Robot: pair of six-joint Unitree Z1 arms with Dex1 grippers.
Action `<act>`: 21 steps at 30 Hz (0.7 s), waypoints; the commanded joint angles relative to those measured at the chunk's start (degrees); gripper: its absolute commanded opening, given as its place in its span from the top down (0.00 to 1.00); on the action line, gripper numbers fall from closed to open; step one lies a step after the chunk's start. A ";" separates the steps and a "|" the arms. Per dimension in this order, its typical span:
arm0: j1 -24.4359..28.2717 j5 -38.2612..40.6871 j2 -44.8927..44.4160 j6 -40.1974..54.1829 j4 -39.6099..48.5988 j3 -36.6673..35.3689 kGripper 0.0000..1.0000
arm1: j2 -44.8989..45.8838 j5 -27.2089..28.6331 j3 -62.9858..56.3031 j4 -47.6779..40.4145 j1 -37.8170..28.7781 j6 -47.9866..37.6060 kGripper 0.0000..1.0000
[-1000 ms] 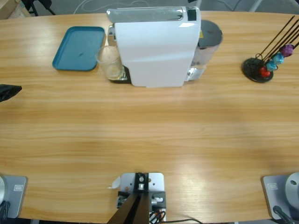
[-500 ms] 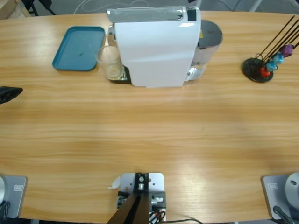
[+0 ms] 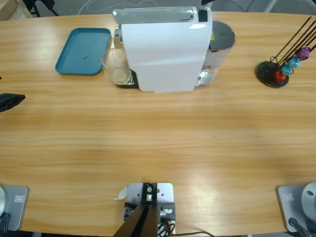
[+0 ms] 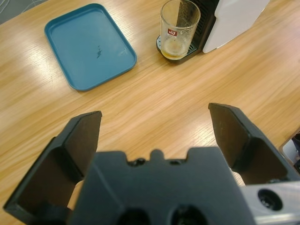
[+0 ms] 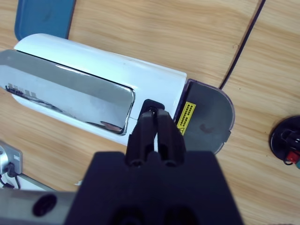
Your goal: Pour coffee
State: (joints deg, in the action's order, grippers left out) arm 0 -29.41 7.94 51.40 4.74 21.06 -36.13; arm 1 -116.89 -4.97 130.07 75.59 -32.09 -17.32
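From above, the clear glass cup [image 3: 116, 65] stands under the white coffee machine [image 3: 163, 48], right of the teal plastic tray [image 3: 84, 51].

Left wrist: the left end effector [image 4: 154, 136] gapes wide, empty, well short; approach slanting downward.

Right wrist: the right end effector [image 5: 157, 123], closed and empty, hovers over the machine's top.

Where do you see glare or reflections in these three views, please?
High view: soft sheen on the wooden table near the bottom middle. Left wrist view: pale highlights on the blue tray and glints on the glass cup. Right wrist view: the coffee machine has a mirror-like silver lid reflecting its surroundings.
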 commanded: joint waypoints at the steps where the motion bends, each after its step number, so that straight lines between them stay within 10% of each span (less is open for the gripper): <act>1: -0.21 -0.99 -0.27 -0.08 -0.62 2.20 0.00 | -3.70 0.99 -1.45 -0.18 0.45 0.53 1.00; 14: -0.21 -0.99 -0.62 -0.08 -0.93 2.36 0.00 | 7.45 1.52 6.48 0.26 -0.11 5.38 1.00; 15: -0.21 -0.99 -0.85 -0.12 -0.93 2.38 0.00 | 9.00 1.82 5.53 0.26 -0.35 5.77 0.89; 17: -0.21 -0.96 -1.55 -0.22 -0.93 2.38 0.00 | 11.51 3.40 2.51 0.09 -0.88 6.59 0.22; 18: -0.21 -0.92 -1.97 -0.26 -0.93 2.38 0.00 | 12.42 3.77 1.17 -0.12 -0.95 6.52 0.05; 21: -0.21 -0.90 -3.57 -0.52 -0.67 2.55 0.00 | 12.12 3.40 0.03 -0.23 -1.13 5.98 0.00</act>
State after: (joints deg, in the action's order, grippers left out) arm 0 -29.41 7.93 51.18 4.74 20.80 -35.72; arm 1 -109.13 -2.90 134.46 75.42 -32.34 -11.94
